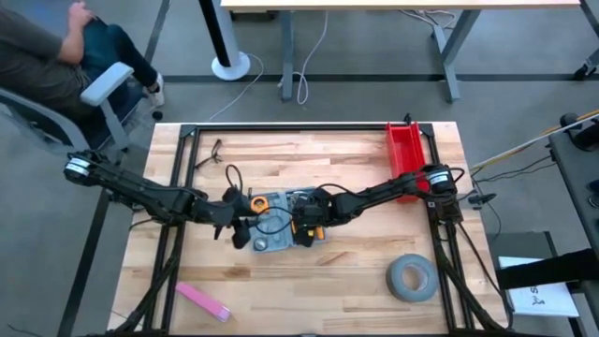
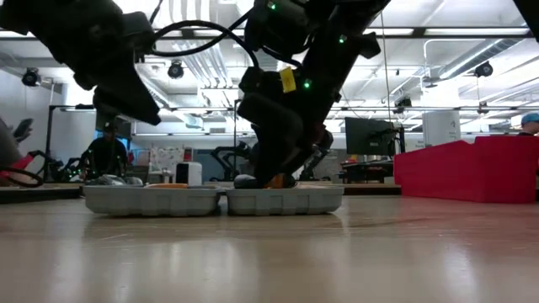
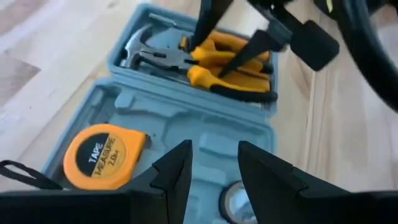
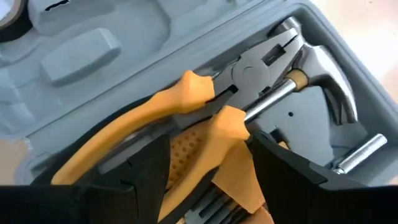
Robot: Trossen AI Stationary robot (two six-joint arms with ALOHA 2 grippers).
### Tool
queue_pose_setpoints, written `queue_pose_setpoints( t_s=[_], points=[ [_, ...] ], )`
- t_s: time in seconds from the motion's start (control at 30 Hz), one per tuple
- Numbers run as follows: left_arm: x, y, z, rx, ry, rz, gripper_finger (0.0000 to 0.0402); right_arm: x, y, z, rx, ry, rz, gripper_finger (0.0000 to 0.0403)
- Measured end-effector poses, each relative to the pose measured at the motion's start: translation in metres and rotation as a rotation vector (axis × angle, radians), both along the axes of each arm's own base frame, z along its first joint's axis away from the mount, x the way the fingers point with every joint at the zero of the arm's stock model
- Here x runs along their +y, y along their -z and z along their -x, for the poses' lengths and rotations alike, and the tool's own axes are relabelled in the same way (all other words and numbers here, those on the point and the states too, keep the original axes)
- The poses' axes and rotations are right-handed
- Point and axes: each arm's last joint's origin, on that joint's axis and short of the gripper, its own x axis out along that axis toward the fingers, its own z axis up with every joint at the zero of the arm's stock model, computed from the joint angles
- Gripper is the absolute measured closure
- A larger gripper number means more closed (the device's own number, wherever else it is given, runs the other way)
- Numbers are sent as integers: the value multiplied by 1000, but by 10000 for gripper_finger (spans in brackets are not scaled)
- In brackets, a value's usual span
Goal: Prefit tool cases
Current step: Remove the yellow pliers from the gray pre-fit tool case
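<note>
The blue-grey tool case (image 1: 281, 225) lies open at the table's middle, both halves flat on the wood (image 2: 152, 200). One half holds an orange tape measure (image 3: 102, 155). The other holds yellow-handled pliers (image 4: 186, 106) and a hammer (image 4: 323, 81). My right gripper (image 4: 208, 155) points steeply down into that half, fingers either side of one yellow handle. My left gripper (image 3: 214, 162) hangs open above the tape-measure half, with nothing between its fingers. My right gripper comes slanting down from the table's right side, its fingers (image 4: 273, 162) astride one of the pliers' yellow handles (image 4: 230, 130), near the joint. The pliers lie in their recess in the case. Whether the fingers touch the handles, I cannot tell.
A red bin (image 1: 407, 150) stands at the far right. A grey tape roll (image 1: 412, 278) lies near right, and a pink flat object (image 1: 203, 301) near left. A person sits in a chair (image 1: 56, 56) beyond the table's far left corner.
</note>
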Motion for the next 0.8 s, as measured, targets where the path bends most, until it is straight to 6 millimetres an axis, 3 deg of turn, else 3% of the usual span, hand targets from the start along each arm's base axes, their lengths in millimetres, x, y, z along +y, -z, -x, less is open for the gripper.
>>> queue_pose_setpoints(
  t_s=[0.27,0.67,0.8],
  points=[
    [1,-1,7,40,35,10,264,0,0,0,7,-20,26,231],
    [2,-6,10,18,46,3,264,-1,-4,2,12,-55,42,369],
    [2,-5,10,19,46,3,264,-3,-16,4,-9,-76,55,378]
  ],
)
